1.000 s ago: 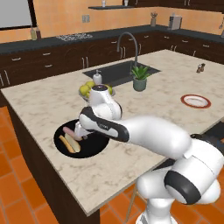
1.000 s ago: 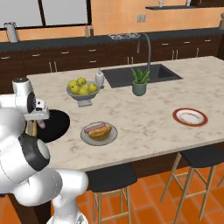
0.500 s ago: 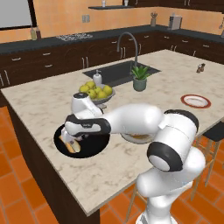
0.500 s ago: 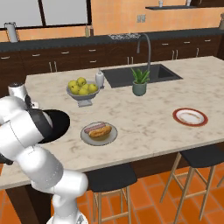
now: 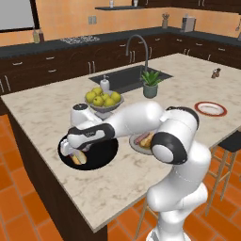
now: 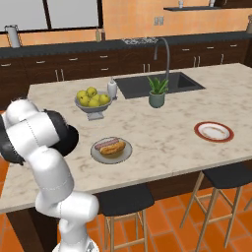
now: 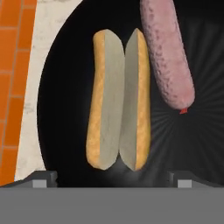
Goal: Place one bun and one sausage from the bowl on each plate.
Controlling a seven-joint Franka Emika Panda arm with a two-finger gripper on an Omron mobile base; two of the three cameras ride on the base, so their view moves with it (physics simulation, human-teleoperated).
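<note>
Bun [image 7: 118, 98] lies in the bowl [image 7: 65, 87], sausage [image 7: 168, 52] beside it. My fingers [image 7: 111, 178] are spread wide above the bun; I should descend centred, straddling its width, before closing gently.

Glossy black bowl [image 7: 57, 87] on a speckled, stone-look surface [image 5: 42, 108].
The bun [image 7: 118, 100] shows a matt golden crust and pale, smooth cut faces; the sausage [image 7: 168, 52] beside it looks pink and finely pebbled. The robot arm [image 5: 141, 117] is smooth white plastic with dark joints. The tap [image 5: 139, 47] reads as grey metal, the floor [image 5: 19, 197] as orange tile.
</note>
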